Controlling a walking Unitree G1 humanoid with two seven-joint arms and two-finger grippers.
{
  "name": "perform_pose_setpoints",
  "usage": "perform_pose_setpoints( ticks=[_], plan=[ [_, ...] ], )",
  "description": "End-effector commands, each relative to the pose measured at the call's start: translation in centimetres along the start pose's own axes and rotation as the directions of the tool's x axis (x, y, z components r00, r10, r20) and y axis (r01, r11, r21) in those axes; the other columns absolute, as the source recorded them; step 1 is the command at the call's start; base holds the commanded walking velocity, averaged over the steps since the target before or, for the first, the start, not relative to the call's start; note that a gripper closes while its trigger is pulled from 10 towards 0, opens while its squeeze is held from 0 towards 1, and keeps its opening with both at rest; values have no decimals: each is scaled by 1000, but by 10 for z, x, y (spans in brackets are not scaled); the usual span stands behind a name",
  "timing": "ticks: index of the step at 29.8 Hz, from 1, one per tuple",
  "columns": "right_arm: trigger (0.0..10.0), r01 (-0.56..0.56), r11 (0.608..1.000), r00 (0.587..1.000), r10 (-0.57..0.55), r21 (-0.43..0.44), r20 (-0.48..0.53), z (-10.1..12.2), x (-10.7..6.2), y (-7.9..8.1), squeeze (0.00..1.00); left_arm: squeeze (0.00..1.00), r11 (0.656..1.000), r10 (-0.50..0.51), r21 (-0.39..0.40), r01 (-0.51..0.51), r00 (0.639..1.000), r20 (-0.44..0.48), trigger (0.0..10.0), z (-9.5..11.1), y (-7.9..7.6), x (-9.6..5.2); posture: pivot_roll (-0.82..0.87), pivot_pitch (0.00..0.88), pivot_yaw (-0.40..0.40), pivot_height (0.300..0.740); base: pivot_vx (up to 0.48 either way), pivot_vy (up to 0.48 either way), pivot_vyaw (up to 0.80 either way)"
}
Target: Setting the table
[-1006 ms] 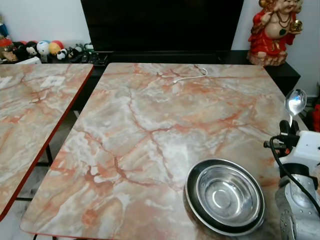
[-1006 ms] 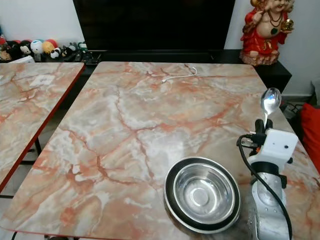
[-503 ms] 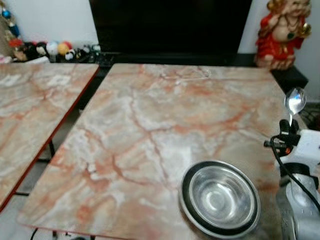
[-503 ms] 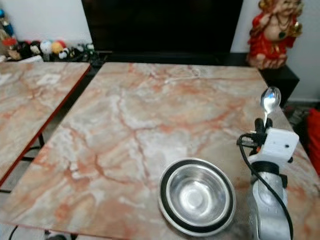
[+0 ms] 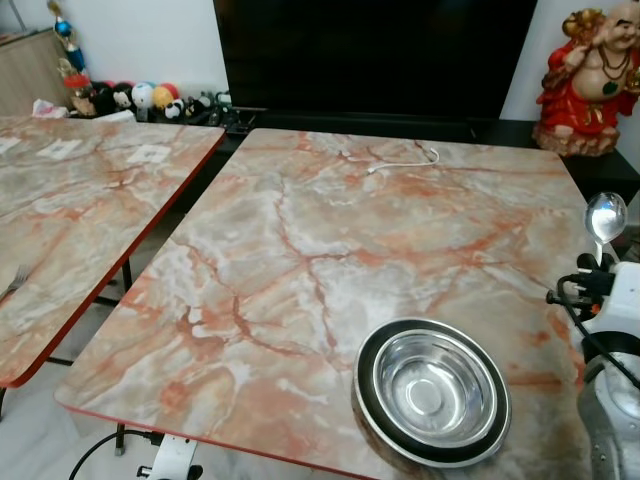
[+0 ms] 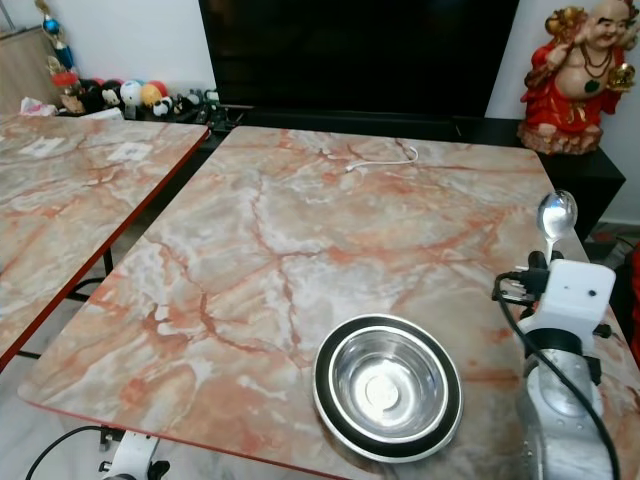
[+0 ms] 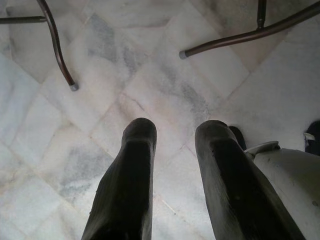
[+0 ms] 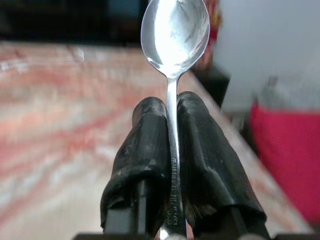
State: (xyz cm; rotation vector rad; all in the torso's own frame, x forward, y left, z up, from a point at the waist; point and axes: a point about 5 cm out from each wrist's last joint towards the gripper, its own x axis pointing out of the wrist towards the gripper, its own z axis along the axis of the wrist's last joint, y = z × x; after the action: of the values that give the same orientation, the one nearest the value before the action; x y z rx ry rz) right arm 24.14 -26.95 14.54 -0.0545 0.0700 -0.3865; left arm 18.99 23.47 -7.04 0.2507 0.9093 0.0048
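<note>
Over the near right corner of the marble-patterned tabletop [image 6: 300, 220], the right end effector [image 8: 170, 135] clamps a polished steel spoon [image 6: 556, 215] upright by its thin handle, beside a round steel bowl [image 6: 388, 385]. The smooth handle could slip or twist on lowering. The left end effector [image 7: 172, 150] hangs open above the floor.

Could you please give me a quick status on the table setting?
Right hand shut on spoon, bowl end up, right of steel bowl. Left hand open, idle over floor. Bowl sits in dark-rimmed plate. White cable far side.
</note>
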Motion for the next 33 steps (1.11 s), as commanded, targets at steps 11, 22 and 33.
perform_pose_setpoints(
  ticks=[11, 22, 33],
  plan=[
    [10000, -87, 988, 950, 120, 124, -289, -29, -13, -6, 0, 0, 1000, -1, 14, 1, 1000, -14, 10000, -1, 1, 0, -26, 0, -8, 740, 0, 0, 0],
    [10000, -109, 954, 864, 230, 279, -449, -62, -33, -5, 0, 0, 1000, -8, 26, 9, 1000, -15, 10000, -1, 1, 0, -35, 0, -4, 740, 0, 0, 0],
    [10000, -165, 888, 823, 364, 429, -436, -64, -51, 0, 0, 0, 1000, -8, 27, 9, 1000, -17, 10000, -3, 1, 0, -35, 0, -6, 740, 0, 0, 0]
  ],
)
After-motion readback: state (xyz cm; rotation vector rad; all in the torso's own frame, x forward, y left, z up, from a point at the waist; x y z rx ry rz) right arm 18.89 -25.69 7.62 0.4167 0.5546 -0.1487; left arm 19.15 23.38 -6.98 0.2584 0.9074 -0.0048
